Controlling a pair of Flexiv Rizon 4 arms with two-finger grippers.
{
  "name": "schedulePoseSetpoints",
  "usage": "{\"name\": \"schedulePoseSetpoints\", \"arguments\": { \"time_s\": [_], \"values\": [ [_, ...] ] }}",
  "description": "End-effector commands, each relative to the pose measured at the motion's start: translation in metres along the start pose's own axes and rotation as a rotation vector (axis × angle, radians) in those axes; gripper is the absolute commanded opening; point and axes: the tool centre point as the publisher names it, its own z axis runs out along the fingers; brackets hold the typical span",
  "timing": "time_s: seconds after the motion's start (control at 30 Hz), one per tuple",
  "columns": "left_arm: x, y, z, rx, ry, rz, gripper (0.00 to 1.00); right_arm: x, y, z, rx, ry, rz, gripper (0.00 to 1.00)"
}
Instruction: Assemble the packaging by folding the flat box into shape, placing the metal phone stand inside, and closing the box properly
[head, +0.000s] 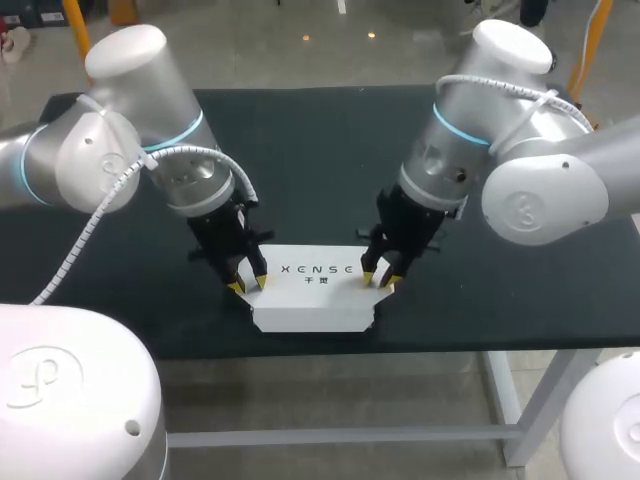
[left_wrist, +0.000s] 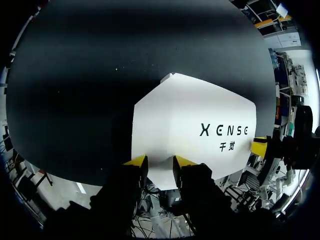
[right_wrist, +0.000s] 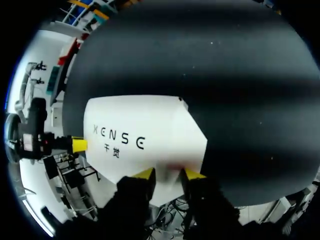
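Observation:
A white cardboard box (head: 312, 290) with dark print lies partly folded on the black table (head: 300, 160), close to its front edge. My left gripper (head: 249, 284) comes down on the box's left end. In the left wrist view the box (left_wrist: 195, 125) fills the gap between the yellow fingertips (left_wrist: 137, 161), and both touch it. My right gripper (head: 380, 281) holds the right end the same way, with the box (right_wrist: 145, 130) pinched between its fingertips (right_wrist: 194, 174). Each wrist view shows the other arm's yellow tip at the box's far end. No metal phone stand is in view.
The dark tabletop stretches bare behind the box (head: 300, 130) and to both sides. The table's front edge (head: 320, 350) runs just below the box, which reaches almost to it.

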Motion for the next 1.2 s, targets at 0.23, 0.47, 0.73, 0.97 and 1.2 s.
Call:
{"name": "schedulePoseSetpoints", "arguments": {
  "time_s": [0.23,0.47,0.73,0.97,1.2],
  "values": [
    [0.001,0.003,0.007,0.036,0.001,0.017,0.41,-0.001,-0.005,0.006,-0.032,0.005,-0.022,0.39],
    [0.000,0.006,0.008,0.059,0.001,0.027,0.42,-0.003,-0.006,0.011,-0.059,0.023,-0.031,0.37],
    [-0.002,0.006,0.011,0.108,0.015,0.044,0.44,-0.001,-0.008,0.014,-0.104,0.037,-0.049,0.40],
    [-0.004,0.006,0.012,0.123,0.023,0.051,0.44,-0.003,-0.009,0.016,-0.127,0.048,-0.053,0.39],
    [-0.004,0.005,0.014,0.133,0.031,0.068,0.44,-0.007,-0.011,0.019,-0.161,0.088,-0.062,0.40]
  ]
}}
